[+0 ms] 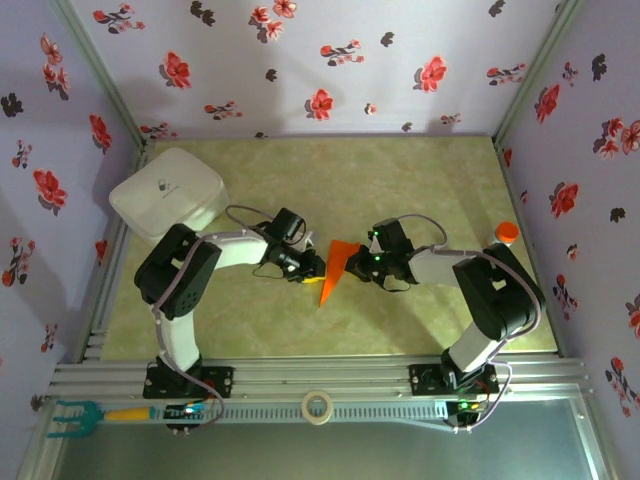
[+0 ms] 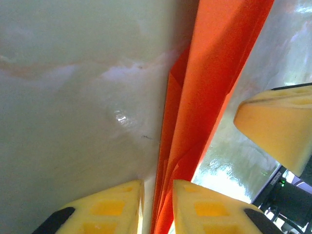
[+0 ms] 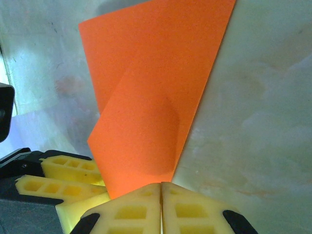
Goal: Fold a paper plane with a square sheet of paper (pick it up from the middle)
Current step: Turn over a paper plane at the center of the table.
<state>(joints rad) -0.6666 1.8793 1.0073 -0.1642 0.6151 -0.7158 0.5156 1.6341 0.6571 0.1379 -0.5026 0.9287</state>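
Note:
The square sheet of paper [image 1: 335,272] is bright orange and folded into a pointed wedge with layered flaps, its tip toward the near edge of the table. My left gripper [image 1: 312,268] comes at it from the left. In the left wrist view the yellow fingers [image 2: 214,204] stand narrowly either side of the paper's upright layers [image 2: 214,73], not shut on them. My right gripper [image 1: 362,262] is on the paper's right side. Its fingertips [image 3: 161,185] are pressed together, nothing between them, at the edge of the orange flap [image 3: 151,87].
A white lidded box [image 1: 167,192] sits at the back left of the green mat. An orange-capped bottle [image 1: 507,232] stands at the right edge. A tape roll [image 1: 318,407] and a teal tool [image 1: 75,415] lie on the front rail. Flowered walls close in three sides.

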